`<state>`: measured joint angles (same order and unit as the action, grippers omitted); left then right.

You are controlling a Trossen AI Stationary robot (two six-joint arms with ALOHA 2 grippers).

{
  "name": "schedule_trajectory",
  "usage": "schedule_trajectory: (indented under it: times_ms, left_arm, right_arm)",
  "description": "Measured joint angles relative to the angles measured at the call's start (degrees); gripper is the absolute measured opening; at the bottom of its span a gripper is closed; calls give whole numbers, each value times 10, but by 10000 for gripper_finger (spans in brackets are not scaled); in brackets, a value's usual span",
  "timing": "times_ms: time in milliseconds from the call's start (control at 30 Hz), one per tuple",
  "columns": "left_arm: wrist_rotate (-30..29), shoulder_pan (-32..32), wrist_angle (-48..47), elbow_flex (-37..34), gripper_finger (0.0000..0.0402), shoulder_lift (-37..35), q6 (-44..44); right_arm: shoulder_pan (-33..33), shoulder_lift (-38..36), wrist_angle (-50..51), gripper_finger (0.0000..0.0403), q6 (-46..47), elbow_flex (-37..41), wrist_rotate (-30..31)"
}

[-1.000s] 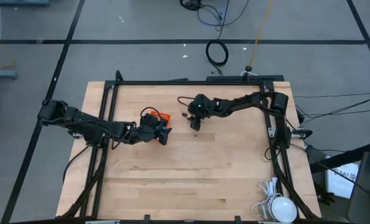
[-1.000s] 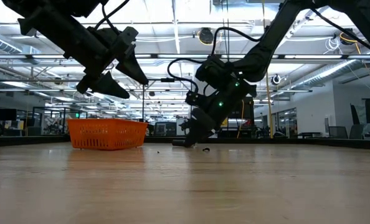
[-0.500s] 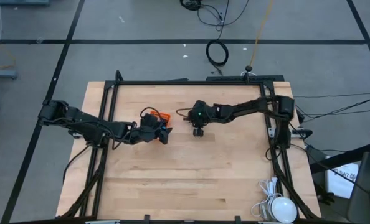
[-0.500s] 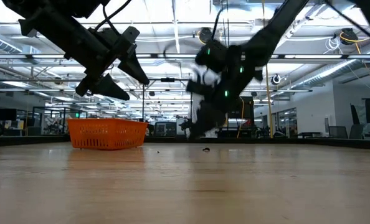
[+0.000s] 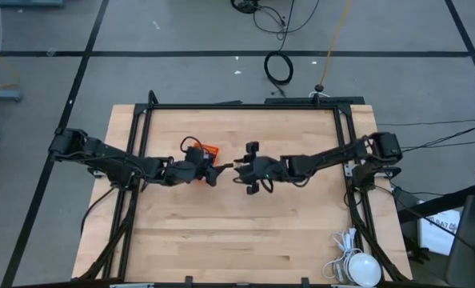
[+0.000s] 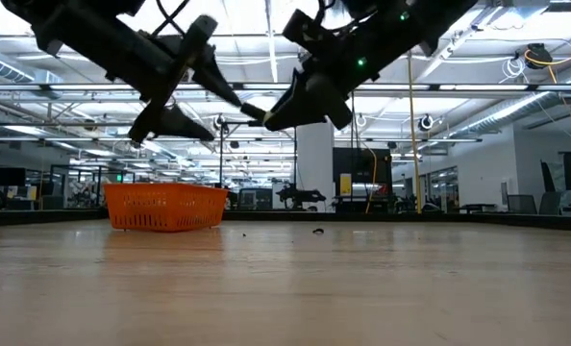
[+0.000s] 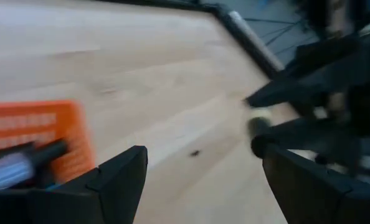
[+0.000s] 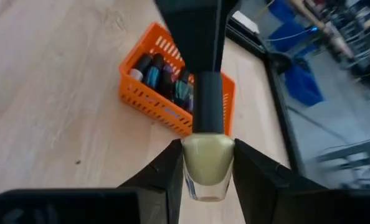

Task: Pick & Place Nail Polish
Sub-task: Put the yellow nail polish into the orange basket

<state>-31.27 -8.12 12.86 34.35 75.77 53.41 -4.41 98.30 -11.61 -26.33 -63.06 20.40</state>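
Left arm: reaches from the table's left edge toward the centre, raised off the wood; left gripper [image 5: 211,173] with its fingers spread wide and nothing between them, poised just beside the orange mesh basket [image 5: 209,151], which it largely covers in the high view so that only a corner shows; basket itself: stands on the wooden table [image 5: 221,232] left of centre toward the far edge, holding several dark-capped nail polish bottles [image 8: 162,78] laid close together, their exact number hard to make out; the left wrist view is blurred, showing only a smeared orange wall and a dark-capped shape; right gripper [image 8: 208,163]: raised above the table near its centre, just right of the left gripper and pointing at it, the two close but apart; its fingers are clamped on the glass body of a pale yellow-green nail polish bottle [image 8: 207,158], dark cap pointing toward the basket; in the high view the bottle is too small to tell; small dark speck [image 6: 317,230]: lies on the wood below the right arm, identity unclear; open room: the near half of the table is bare wood from the black frame on the left to that on the right, except for a white object [image 5: 357,268] and its cable in the near right corner.
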Motion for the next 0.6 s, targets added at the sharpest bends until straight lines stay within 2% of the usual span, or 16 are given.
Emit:
schedule_trajectory:
  times_ms: [233,400,500,600]
  left_arm:
    - [5,-18,91,2,301,0,-50]
    - [4,-22,100,1,305,1,-58]
    - [11,-22,129,1,304,24,-54]
    - [31,-18,210,1,301,77,-61]
  right_arm:
    - [-19,2,-22,103,-13,-3,16]
    - [-23,2,-28,103,-13,-2,20]
    - [-23,2,-33,103,-15,-2,19]
    - [-22,2,-44,103,-18,-2,21]
